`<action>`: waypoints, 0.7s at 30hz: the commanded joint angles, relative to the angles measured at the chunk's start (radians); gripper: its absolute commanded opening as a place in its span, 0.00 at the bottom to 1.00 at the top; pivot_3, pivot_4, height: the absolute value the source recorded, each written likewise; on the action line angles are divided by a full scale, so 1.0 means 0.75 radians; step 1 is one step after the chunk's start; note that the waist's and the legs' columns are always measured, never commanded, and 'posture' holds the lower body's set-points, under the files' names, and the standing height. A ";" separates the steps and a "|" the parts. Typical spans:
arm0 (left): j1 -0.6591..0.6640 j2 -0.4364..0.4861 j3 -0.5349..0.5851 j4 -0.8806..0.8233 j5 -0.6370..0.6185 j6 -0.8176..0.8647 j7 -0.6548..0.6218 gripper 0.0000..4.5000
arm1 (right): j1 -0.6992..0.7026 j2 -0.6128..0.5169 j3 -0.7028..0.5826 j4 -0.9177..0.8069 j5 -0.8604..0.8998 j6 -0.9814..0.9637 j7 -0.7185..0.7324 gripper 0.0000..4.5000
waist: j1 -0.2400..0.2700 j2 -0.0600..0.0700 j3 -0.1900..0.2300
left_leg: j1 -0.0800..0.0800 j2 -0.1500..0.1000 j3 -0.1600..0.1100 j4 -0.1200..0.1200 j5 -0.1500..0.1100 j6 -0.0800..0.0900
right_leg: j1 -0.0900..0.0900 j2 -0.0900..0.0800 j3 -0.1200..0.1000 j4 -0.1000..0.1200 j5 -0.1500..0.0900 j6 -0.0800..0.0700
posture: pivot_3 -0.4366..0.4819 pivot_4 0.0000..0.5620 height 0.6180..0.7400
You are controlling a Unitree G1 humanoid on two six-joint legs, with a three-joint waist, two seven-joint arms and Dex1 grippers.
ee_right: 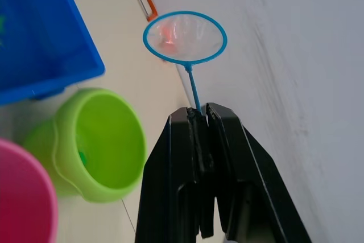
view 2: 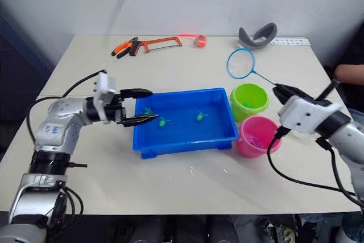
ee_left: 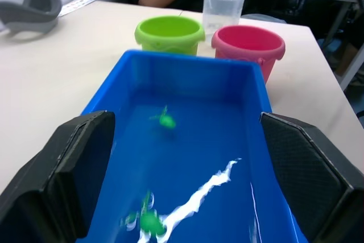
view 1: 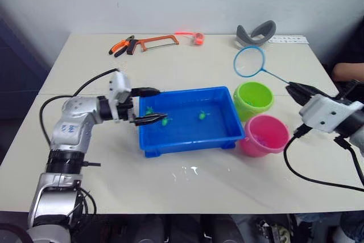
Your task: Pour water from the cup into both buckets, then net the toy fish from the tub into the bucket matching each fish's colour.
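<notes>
Gripping the net (view 1: 249, 61) by the end of its thin handle, the right gripper (ee_right: 198, 119) has its two black fingers clamped together on the stick, and the blue hoop hangs in the air beyond the green bucket (view 1: 253, 99), above the table (view 1: 187, 64). The net looks very light, but the long slim handle probably flexes and could twist between the fingers, so holding it at the stick's end, as now, gives reach at some cost in steadiness. The left gripper (view 1: 149, 106) has its fingers spread wide apart and hovers at the near end of the tub (view 1: 187, 143), holding nothing. The tub holds shallow water and a few small green toy fish (view 1: 202, 115); they seem light, wet and slippery, better scooped from beneath than pinched. The green bucket has something small and green at its bottom, and the pink bucket (view 1: 263, 135), touching it, appears to hold pinkish pieces. The clear cup (ee_left: 223, 7) stands just to the right of both buckets; its contents cannot be told
</notes>
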State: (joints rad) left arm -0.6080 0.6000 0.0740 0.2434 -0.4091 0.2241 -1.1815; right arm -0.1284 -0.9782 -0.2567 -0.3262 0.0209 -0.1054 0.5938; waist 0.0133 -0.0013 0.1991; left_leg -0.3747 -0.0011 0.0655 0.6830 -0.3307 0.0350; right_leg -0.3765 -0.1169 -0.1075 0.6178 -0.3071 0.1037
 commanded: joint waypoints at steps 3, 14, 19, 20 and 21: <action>0.109 0.073 0.094 -0.066 -0.049 -0.085 -0.066 0.98 | -0.142 -0.056 0.186 -0.082 -0.108 0.092 0.129 0.00 | 0.004 0.000 0.000 | 0.000 0.000 0.000 0.000 -0.001 0.001 | 0.000 -0.002 0.000 0.000 0.000 0.000 | 0.48 0.27 1.00; 0.240 0.121 0.120 -0.125 -0.043 -0.086 -0.032 0.98 | -0.365 -0.079 0.492 0.133 -0.517 -0.084 0.186 0.00 | 0.008 0.000 0.000 | -0.001 -0.001 0.001 0.000 -0.001 0.001 | -0.001 -0.002 0.000 -0.001 0.000 0.000 | 0.48 0.27 1.00; 0.259 0.129 0.123 -0.161 -0.052 -0.065 -0.019 0.98 | -0.422 -0.060 0.526 0.204 -0.563 -0.121 0.218 0.00 | -0.001 0.000 0.000 | -0.001 0.000 0.001 0.000 -0.001 0.001 | -0.002 -0.002 0.000 0.000 0.000 0.000 | 0.48 0.27 1.00; 0.261 0.129 0.123 -0.166 -0.053 -0.063 -0.018 0.98 | -0.430 -0.055 0.538 0.209 -0.559 -0.134 0.233 0.00 | -0.003 0.000 0.000 | -0.001 0.000 0.001 0.000 -0.001 0.001 | -0.002 -0.002 0.000 0.000 0.000 0.000 | 0.48 0.27 1.00; 0.262 0.130 0.122 -0.170 -0.053 -0.062 -0.017 0.98 | -0.434 -0.049 0.545 0.209 -0.554 -0.138 0.245 0.00 | -0.005 0.000 0.000 | -0.001 0.000 0.001 0.000 -0.001 0.001 | -0.002 -0.002 0.000 0.000 0.000 0.000 | 0.48 0.27 1.00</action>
State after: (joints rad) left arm -0.4172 0.6805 0.1460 0.1568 -0.4305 0.1766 -1.1951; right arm -0.4360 -1.0147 0.1550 -0.1589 -0.4013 -0.1935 0.7642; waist 0.0095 -0.0012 0.1991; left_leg -0.3755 -0.0012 0.0662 0.6830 -0.3316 0.0358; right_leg -0.3778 -0.1182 -0.1077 0.6179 -0.3072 0.1035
